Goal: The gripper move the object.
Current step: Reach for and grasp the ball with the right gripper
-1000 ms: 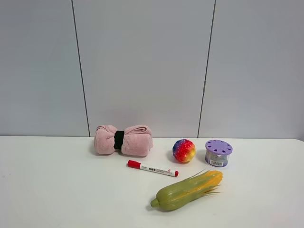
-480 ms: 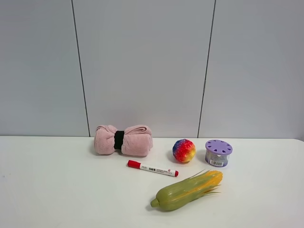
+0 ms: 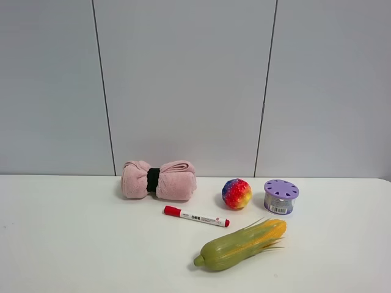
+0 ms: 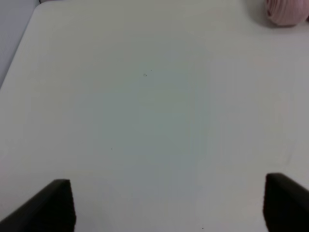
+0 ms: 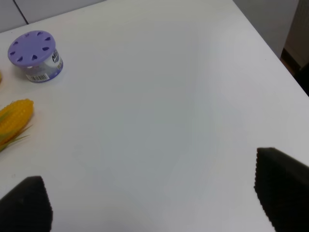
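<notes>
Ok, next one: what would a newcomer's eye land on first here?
The rainbow ball stands out, near the back of the white table between a rolled pink towel and a purple-lidded tub. In front lie a red marker and a big green-yellow corn cob. No arm shows in the high view.

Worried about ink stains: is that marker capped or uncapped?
Capped: the marker lies with its red cap fitted on the left end.
</notes>
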You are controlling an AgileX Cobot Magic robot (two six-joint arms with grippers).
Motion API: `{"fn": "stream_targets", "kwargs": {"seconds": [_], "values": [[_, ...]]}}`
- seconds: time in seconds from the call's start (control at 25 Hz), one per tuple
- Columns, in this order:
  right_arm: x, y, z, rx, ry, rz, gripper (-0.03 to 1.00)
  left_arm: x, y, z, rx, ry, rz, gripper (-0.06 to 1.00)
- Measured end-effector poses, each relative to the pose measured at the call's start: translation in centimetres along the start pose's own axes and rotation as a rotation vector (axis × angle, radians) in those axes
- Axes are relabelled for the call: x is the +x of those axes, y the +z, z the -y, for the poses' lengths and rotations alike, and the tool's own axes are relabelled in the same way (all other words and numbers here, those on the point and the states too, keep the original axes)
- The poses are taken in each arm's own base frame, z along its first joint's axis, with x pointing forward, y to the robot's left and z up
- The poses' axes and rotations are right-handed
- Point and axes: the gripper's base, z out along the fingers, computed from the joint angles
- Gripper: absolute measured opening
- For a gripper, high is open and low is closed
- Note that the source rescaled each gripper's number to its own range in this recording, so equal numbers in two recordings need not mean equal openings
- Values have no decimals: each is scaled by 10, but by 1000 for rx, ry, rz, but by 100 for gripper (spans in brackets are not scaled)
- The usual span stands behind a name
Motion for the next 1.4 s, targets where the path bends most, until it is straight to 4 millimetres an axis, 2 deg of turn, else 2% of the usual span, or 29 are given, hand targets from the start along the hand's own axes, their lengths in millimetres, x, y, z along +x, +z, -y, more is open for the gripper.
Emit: {"fn": "stream_targets", "kwargs": {"seconds": [0.32,0.44,0.52,0.6,0.8,0.96,1.08,1.24,1.4], "values": [[0,1,-1,-14,8,-7,98,0,0,0,0,0,0,100],[-12,6,-3,-15,-30,-69,98,0,0,0,0,0,0,100],[-34,9,-6,-30,-80,-92,98,0,0,0,0,0,0,100],[-65,15,-12,-63,-104,-86,98,0,0,0,0,0,0,100],[-142,34,-32,-206,-29,-57,98,0,0,0,0,0,0,100],[-181,70,-46,-317,-67,-105,98,0,0,0,0,0,0,100],[-199,98,-47,-296,-88,-162,98,0,0,0,0,0,0,100],[-206,145,-42,-155,-54,-312,96,0,0,0,0,0,0,100],[-193,200,-65,-89,-248,-408,96,0,0,0,0,0,0,100]]}}
